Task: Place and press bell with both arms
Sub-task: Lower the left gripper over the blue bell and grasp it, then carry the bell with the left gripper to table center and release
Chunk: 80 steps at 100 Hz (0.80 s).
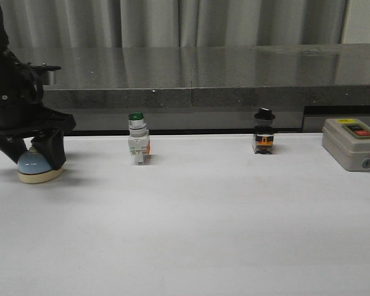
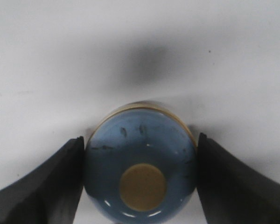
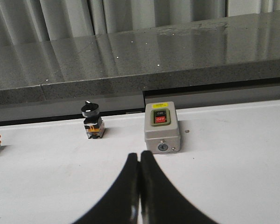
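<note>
Bell [image 1: 38, 166]: at the far left of the white table [image 1: 203, 234], near its back edge, base tilted, 1 side apparently lifted. Held by the left gripper [image 1: 37, 145], fingers [image 2: 42, 182] narrowed onto the dome, 1 on each side, touching or all but touching it in the left wrist view. Right gripper [image 3: 139, 186] unseen from the front; in its own view, fingertips pressed together, nothing between them, pointed toward the grey box [image 3: 161, 127].

Step in hand, judged: picking up, not yet finished. To place it well afterwards: lower until the cream base lay flat, level the tilt before letting go, open evenly so neither finger dragged the dome sideways. Keep clear of the green-capped switch [image 1: 137, 137] to the right. For the press, bring the right arm's closed tip straight down on the button, centred, to avoid tipping a light bell.

Looks: small light-blue dome [image 2: 140, 158], glossy, with a few dark scuffs; round cream button [image 2: 143, 187] on top; cream rim [image 2: 130, 108] showing beyond the dome. Smooth and curved, so likely slippery under a side grip. Also on the table: black-knobbed switch [image 1: 264, 137].
</note>
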Motion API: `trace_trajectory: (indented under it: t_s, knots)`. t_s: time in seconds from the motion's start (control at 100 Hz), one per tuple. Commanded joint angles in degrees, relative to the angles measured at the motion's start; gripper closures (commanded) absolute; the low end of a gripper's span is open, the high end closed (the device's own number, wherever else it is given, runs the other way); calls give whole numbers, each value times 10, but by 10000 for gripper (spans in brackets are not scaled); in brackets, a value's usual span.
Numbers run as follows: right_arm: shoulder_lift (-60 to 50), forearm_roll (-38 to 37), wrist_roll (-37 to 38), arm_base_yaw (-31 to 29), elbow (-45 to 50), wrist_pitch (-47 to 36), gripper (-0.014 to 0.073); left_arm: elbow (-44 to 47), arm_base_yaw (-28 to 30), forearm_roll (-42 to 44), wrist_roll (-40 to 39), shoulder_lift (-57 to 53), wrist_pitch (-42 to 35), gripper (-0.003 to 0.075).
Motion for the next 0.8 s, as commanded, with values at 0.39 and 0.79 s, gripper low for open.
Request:
trace_trajectory:
  t_s: [0.39,0.79]
  knots:
    - [-11,2,-4,-4,-11,-46,658,-16,-27,-16,-1,-197,143,511]
    - [-11,2,-4,-4,-11,-46,658,-16,-190,-16,-1,-199,92,511]
